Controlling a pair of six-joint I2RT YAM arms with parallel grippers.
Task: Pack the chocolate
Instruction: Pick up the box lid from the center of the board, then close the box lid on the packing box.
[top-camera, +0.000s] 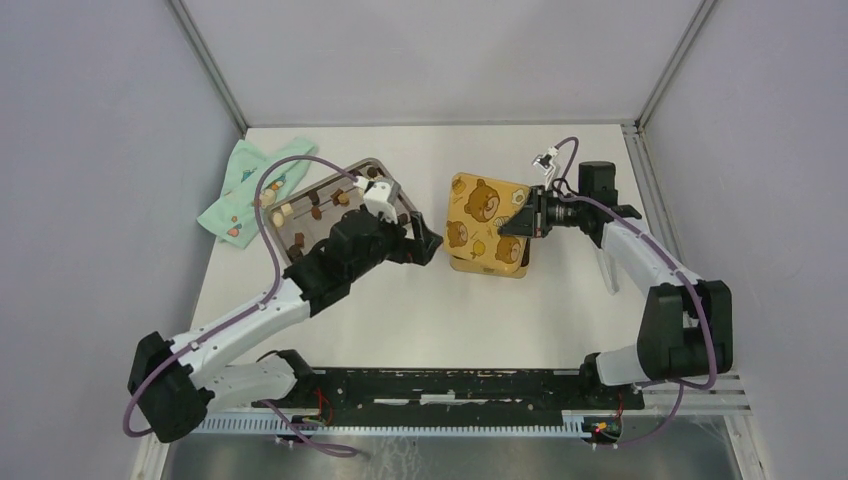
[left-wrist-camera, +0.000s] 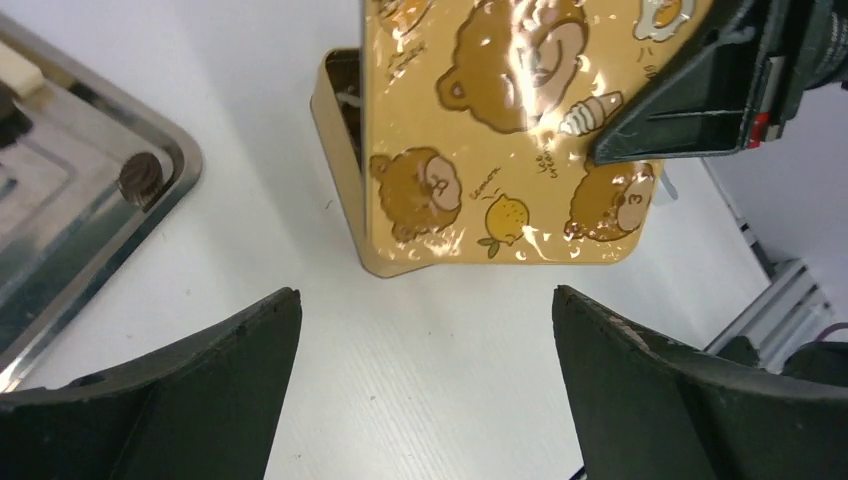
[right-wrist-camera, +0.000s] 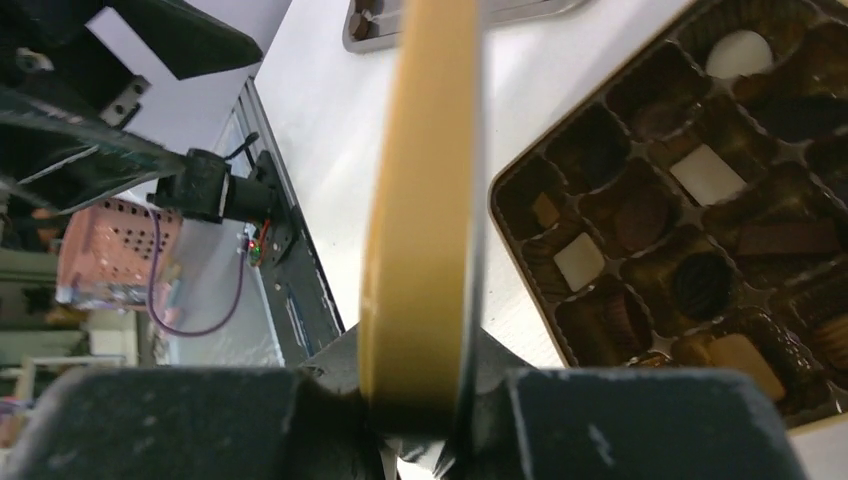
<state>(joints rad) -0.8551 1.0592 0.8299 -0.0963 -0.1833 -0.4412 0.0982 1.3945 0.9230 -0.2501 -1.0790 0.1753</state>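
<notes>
We count most small brown and cream chocolate pieces (right-wrist-camera: 640, 215) in gold square tin (left-wrist-camera: 340, 190); several left on steel tray (left-wrist-camera: 90, 250), tin's 9 o'clock. Right gripper (top-camera: 512, 224) clamps bear-print gold lid (top-camera: 478, 205); left gripper (left-wrist-camera: 425, 305) gapes empty.

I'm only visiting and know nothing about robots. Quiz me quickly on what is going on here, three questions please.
1. True or false: the right gripper holds the bear lid.
2. Where do loose chocolates lie? A) metal tray B) green cloth C) on top of the lid
3. Fill in: the left gripper is ____ and holds nothing.

Key: 1 true; 2 A; 3 open.
</notes>
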